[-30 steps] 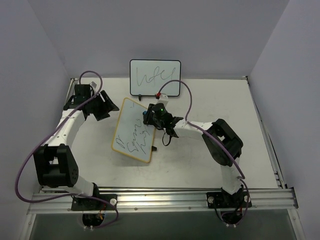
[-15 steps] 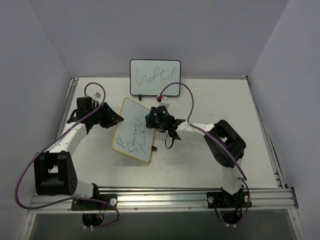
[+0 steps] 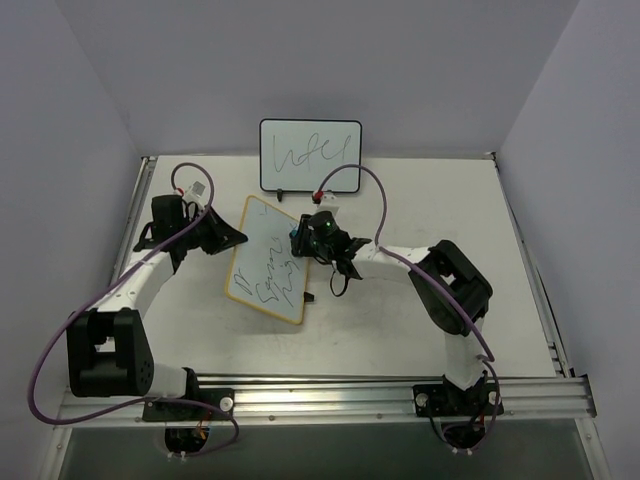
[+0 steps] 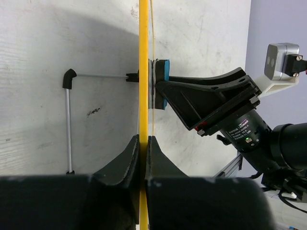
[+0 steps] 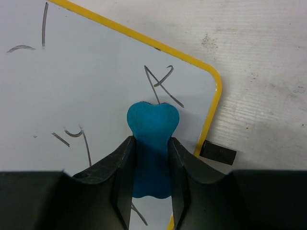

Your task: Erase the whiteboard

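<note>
The whiteboard (image 3: pixel 266 262), yellow-framed with dark scribbles, stands tilted in the middle of the table. My left gripper (image 3: pixel 238 238) is shut on its left edge; in the left wrist view both fingers (image 4: pixel 129 158) clamp the thin yellow frame (image 4: pixel 143 72) seen edge-on. My right gripper (image 3: pixel 300 240) is shut on a blue eraser (image 5: pixel 152 143), which presses flat against the white face (image 5: pixel 96 76) near the board's upper right corner, just below a scribble. The eraser (image 4: pixel 163 81) also shows against the board in the left wrist view.
A black-framed upright whiteboard (image 3: pixel 310 155) with one scribble line stands at the back. A black clip foot (image 5: pixel 217 153) sits by the board's corner, and a wire stand (image 4: pixel 67 120) props it from behind. Purple walls close in the table on three sides.
My left gripper swung in to the board's left edge and closed on the frame. The right gripper with the eraser barely moved.
</note>
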Controlling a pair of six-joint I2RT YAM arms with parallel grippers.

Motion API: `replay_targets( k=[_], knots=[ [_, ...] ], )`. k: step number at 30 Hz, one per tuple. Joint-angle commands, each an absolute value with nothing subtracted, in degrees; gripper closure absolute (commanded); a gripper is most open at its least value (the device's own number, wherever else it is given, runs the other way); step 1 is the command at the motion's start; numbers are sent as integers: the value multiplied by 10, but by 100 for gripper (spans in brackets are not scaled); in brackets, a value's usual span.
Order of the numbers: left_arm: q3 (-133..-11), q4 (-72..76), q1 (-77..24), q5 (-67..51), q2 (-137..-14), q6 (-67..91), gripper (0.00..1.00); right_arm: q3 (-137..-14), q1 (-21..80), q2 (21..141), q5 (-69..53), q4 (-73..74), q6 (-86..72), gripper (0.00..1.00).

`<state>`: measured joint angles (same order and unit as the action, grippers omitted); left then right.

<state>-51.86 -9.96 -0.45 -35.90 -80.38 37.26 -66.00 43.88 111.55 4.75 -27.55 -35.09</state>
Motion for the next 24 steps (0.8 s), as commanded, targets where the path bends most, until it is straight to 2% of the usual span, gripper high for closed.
replay_targets(
  k=[1, 7, 9, 12, 15, 24],
  knots=[
    [-557, -97, -4, -359, -797, 339, 98, -681, 450, 1114, 10, -241, -342, 100],
    [-517, -32, -13, -336, -784, 339, 98, -705, 450, 1116, 11, -221, -335, 100],
    [-484, 42, -24, -330, -773, 344, 98, -715, 450, 1119, 11, -214, -333, 100],
    [-437, 93, -66, -260, -757, 339, 98, -721, 450, 1121, 10, -209, -331, 100],
    [-435, 95, -105, -219, -766, 311, 98, -724, 450, 1123, 8, -200, -330, 100],
    [-410, 119, -113, -195, -773, 307, 98, -747, 447, 1121, 11, -185, -321, 100]
  ],
)
